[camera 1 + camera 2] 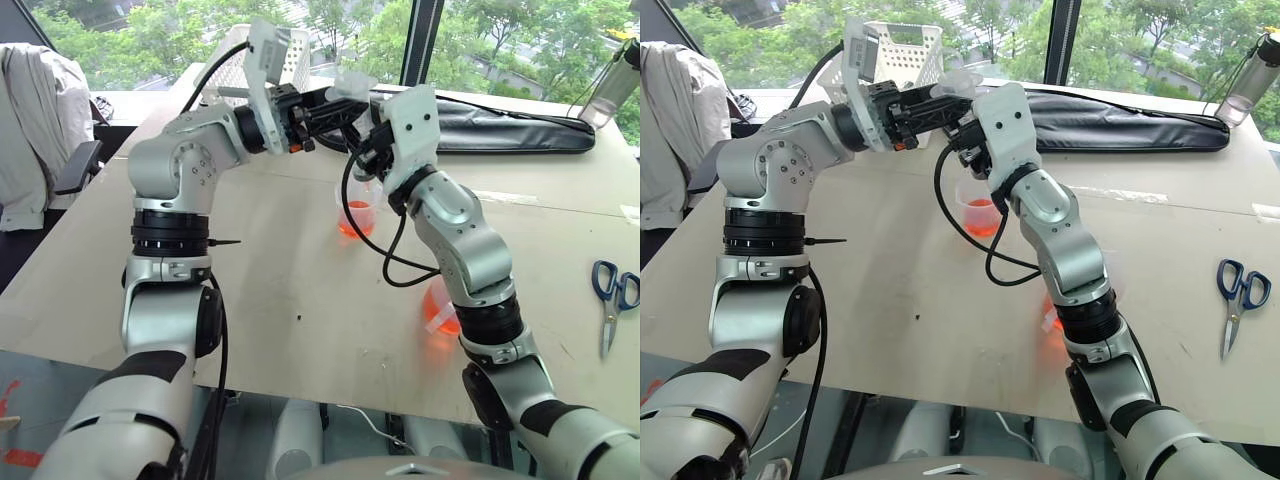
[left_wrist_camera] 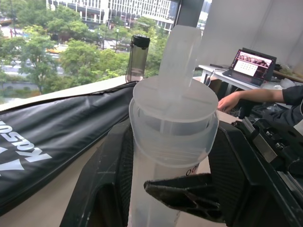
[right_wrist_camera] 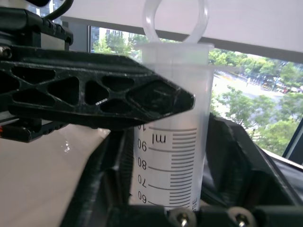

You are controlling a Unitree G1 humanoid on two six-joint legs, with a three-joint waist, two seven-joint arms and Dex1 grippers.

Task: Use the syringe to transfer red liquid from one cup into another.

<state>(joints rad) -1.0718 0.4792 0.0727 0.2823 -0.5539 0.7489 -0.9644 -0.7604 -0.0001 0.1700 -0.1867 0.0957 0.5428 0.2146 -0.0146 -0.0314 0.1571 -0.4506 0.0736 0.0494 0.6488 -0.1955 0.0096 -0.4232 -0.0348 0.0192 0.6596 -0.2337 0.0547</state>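
At the upper centre of the frame, the syringe was held upright above the small cup for handing over to the left gripper, the right pincer around its barrel, the left pincer closing below its plunger flange.

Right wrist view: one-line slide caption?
Syringe upright between the right hand's fingers, the left hand's finger crossing its barrel near the top, trees beyond the window.

Bright, even daylight from the windows behind the table. Soft, faint shadows on the tabletop. Mild glare on white arm covers. Head views sharp throughout. Wrist views: syringe close and slightly soft, background trees overexposed and hazy, scale marks legible.
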